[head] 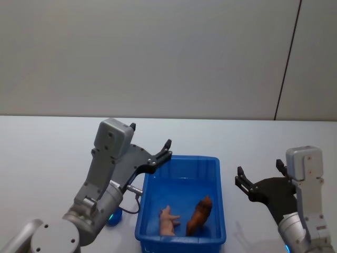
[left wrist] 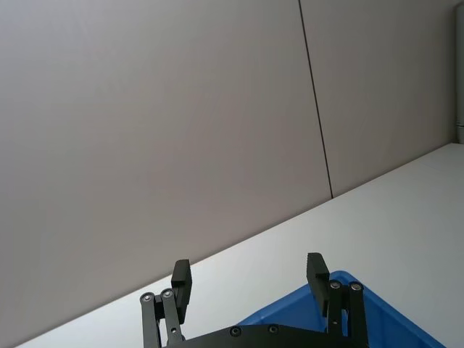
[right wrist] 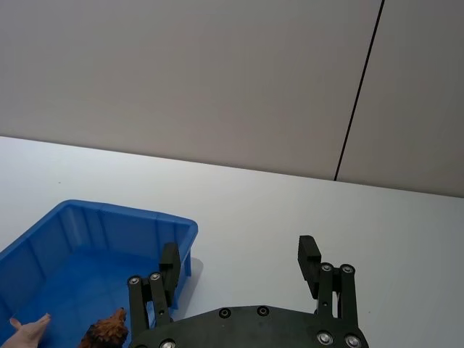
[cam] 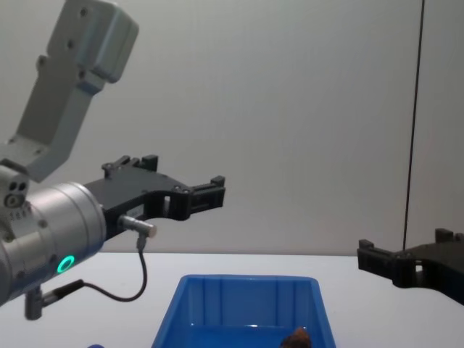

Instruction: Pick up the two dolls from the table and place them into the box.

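Both dolls lie inside the blue box [head: 213,163]: the pale pink pig [head: 168,220] on the left and the reddish-brown fuzzy one [head: 199,215] beside it on the right. In the right wrist view the brown doll [right wrist: 105,330] and the tip of the pink doll [right wrist: 27,331] show on the box [right wrist: 123,217] floor. My left gripper [head: 149,140] hovers open and empty above the box's far left corner, raised well above the table [head: 47,153]. To the right of the box my right gripper [head: 259,172] also stands open and empty.
A grey wall with a dark vertical seam [head: 287,60] rises behind the white table. Bare tabletop stretches left of the box and behind it. A small blue item [head: 114,217] lies by the left arm's base.
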